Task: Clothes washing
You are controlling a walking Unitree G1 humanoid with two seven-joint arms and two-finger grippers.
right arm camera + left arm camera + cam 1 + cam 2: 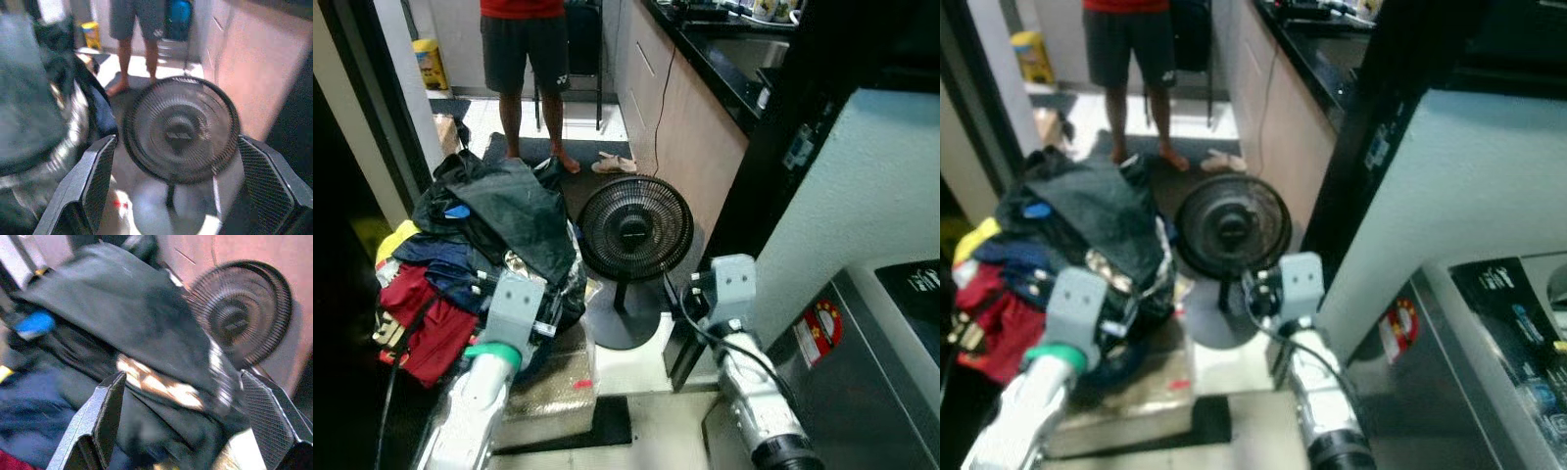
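A heap of clothes (480,245) sits on a wrapped box at my left: a dark grey-green garment (127,318) on top, blue and red pieces below. My left gripper (195,431) hovers open just in front of the dark garment, nothing between its fingers (105,416). My left arm (499,333) reaches toward the heap. At the lower right stands the washing machine (871,362) with a grey top. My right gripper (181,191) is open and empty, facing the floor fan; its arm (744,362) sits between fan and machine.
A black floor fan (634,230) stands on its round base directly ahead. A person (524,59) in shorts stands at the far end of the passage, sandals (612,164) nearby. Wooden cabinets (675,117) with a dark counter run along the right.
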